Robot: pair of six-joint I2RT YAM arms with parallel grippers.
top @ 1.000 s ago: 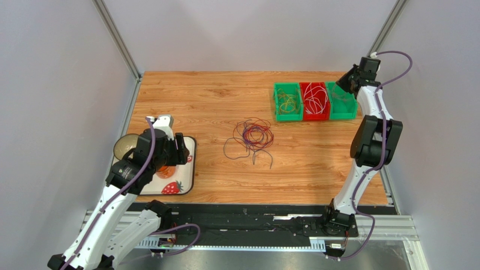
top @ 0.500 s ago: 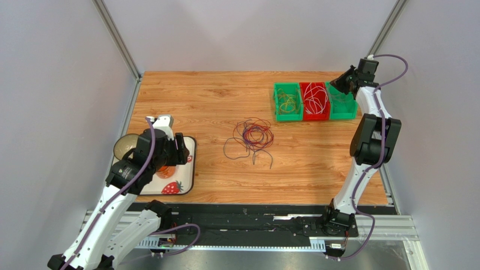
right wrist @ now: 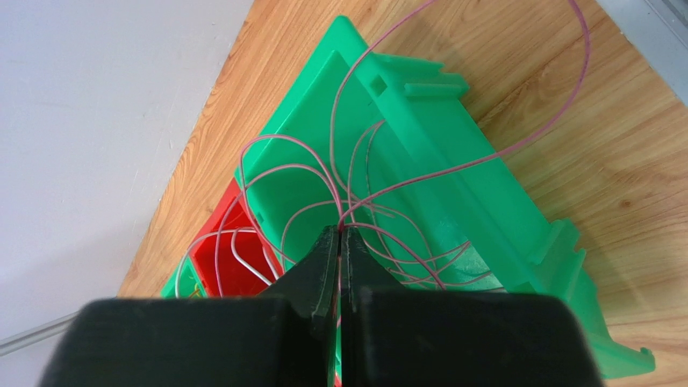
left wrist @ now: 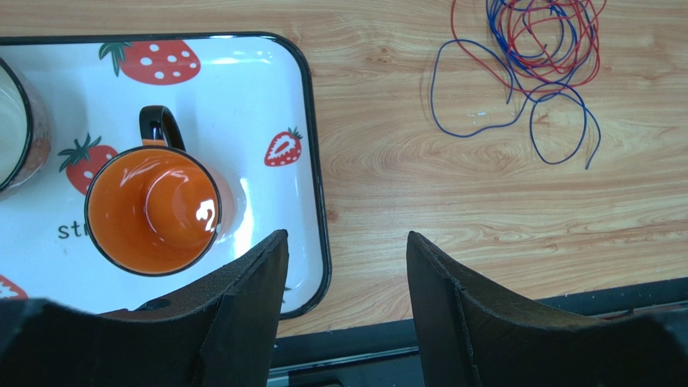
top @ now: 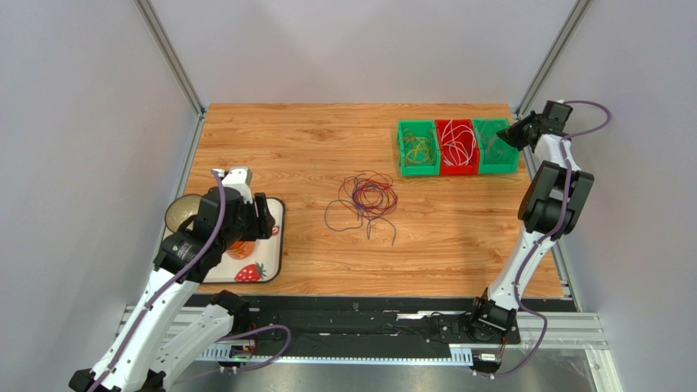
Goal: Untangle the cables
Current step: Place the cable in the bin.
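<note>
My right gripper (right wrist: 340,234) is over the green bin (right wrist: 517,234), arm stretched far back, pinching a pink cable (right wrist: 420,187). My left gripper (left wrist: 346,246) hangs spread over the tray (left wrist: 319,201); the tangle (top: 366,198) sits central on the counter (top: 286,139).

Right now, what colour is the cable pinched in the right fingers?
Pink. The cable shows best in the right wrist view.

The cables (left wrist: 539,44) run off the left wrist view's far edge, bowl (left wrist: 10,121) cut at left; pink wire (right wrist: 420,188) loops out of the right wrist view.
</note>
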